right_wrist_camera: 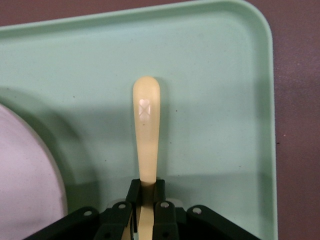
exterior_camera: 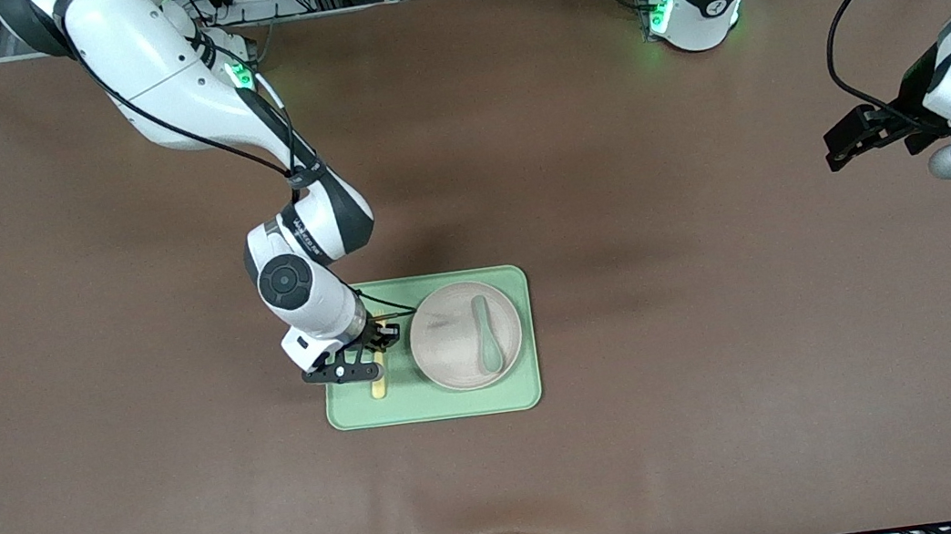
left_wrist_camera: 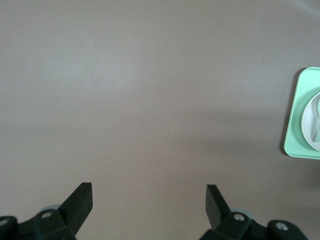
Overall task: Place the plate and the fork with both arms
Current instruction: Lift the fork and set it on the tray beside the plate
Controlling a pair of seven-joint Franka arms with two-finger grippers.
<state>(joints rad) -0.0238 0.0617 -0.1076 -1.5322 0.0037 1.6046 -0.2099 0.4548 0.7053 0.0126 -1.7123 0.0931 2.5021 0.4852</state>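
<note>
Fork [right_wrist_camera: 146, 135] and plate [exterior_camera: 453, 343] both sat on the light-green tray [exterior_camera: 434, 406], near the middle of the brown table [exterior_camera: 101, 491]. Nearest the front camera lay the tray's long edge, and just above it in that view the rounded end of the pale-yellow fork handle showed below the right gripper [exterior_camera: 370, 357]. That gripper was clamped tight on the fork, its black fingers [right_wrist_camera: 131, 192] pinching the handle partway along, with the handle end sticking out over the bare tray floor at the right arm's end of the tray. The right wrist view could not show whether the fork touched the tray or was lifted slightly. Beside the fork, toward the left arm's end, the round off-white plate rested on the tray with a grey-green spoon [exterior_camera: 486, 334] lying in it. Farther from the camera, the right arm [exterior_camera: 176, 86] reached down from its base to the tray. The left gripper [left_wrist_camera: 149, 205] waited with its fingers spread wide over bare table, well apart from the tray, toward the left arm's end.
</note>
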